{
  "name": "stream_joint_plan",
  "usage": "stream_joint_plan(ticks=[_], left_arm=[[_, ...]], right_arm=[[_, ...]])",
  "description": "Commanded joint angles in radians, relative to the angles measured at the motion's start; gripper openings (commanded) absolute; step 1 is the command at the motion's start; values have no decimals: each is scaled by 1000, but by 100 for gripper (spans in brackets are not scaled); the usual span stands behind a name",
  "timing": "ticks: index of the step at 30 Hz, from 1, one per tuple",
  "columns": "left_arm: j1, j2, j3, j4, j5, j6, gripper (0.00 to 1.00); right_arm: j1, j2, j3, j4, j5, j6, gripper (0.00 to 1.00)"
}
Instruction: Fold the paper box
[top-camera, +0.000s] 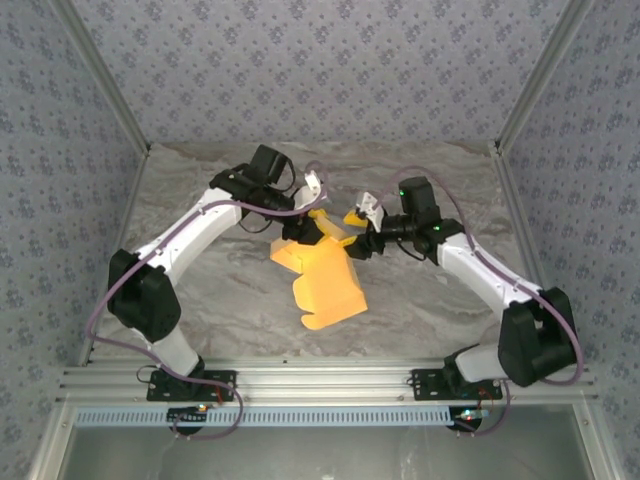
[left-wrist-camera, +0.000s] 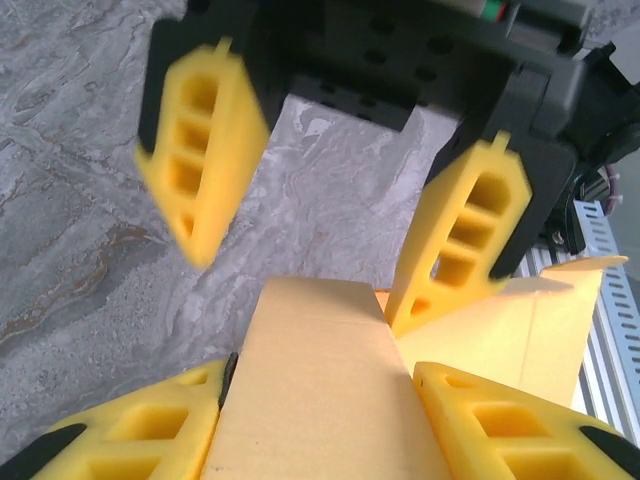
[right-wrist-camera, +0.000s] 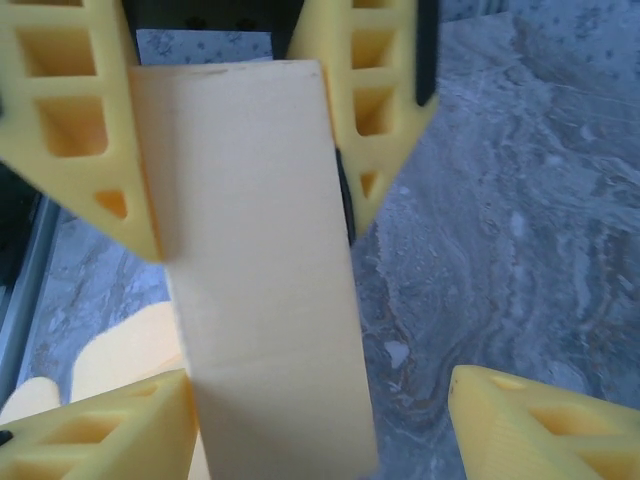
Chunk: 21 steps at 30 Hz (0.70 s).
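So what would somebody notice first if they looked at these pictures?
First, the bright yellow-orange paper box, partly folded up in the middle of the grey marbled table. Up close, the left claw pinches one long panel of it between its yellow fingers. The right claw stands open just opposite.
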Motion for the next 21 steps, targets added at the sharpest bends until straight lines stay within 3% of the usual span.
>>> stream_joint_plan(ticks=[1, 6, 9, 12, 16, 21], left_arm=[[1, -4, 29, -41, 27, -108, 34], [1, -13, 21, 41, -69, -355, 33], [1, -10, 5, 137, -240, -609, 33], [4, 24, 44, 118, -420, -841, 32], [14, 57, 49, 126, -473, -1042, 31], [29, 29, -58, 268, -511, -1209, 31]], right_arm=[[-61, -114, -47, 61, 68, 79, 68], [-71, -257, -138, 104, 259, 165, 73], [-78, -285, -144, 85, 315, 252, 73], [-79, -298, -157, 92, 350, 370, 73], [-80, -307, -187, 117, 421, 537, 72], [-59, -323, -207, 89, 419, 652, 69]])
